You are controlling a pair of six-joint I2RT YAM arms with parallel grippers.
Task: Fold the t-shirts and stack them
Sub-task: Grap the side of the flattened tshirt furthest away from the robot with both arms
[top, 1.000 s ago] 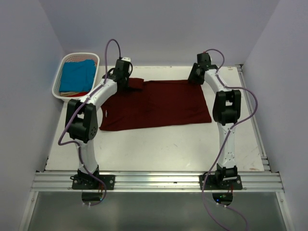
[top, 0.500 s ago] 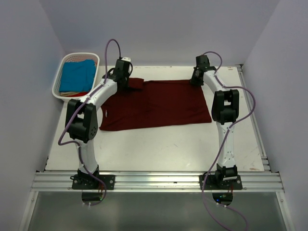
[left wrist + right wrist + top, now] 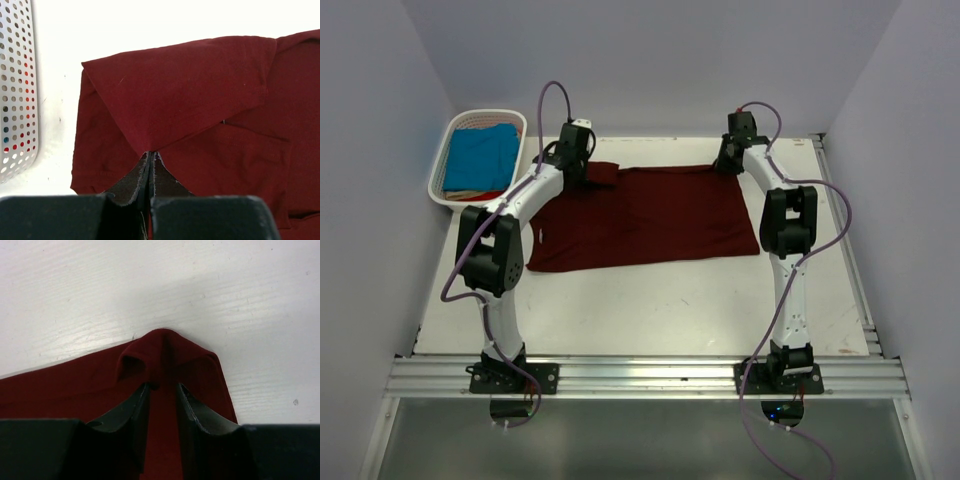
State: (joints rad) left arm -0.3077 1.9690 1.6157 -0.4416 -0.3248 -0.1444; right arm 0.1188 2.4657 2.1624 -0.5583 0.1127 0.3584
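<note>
At the far edge, your right gripper point(image 3: 161, 386) has just narrowed onto a pucker of the maroon t-shirt point(image 3: 650, 215). Your left gripper point(image 3: 150, 155) stays clamped shut on its sleeve, so folding can likely start.

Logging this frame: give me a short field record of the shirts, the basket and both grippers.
maroon t-shirt: spread on the table, a flap turned over at its far-left corner
turquoise t-shirt: lying in the white basket, far left
left gripper: jaws shut on the maroon cloth at that flap
right gripper: at the far-right corner, jaws narrowly apart, cloth bunched at the tips; grip unclear
stack: none yet
</note>
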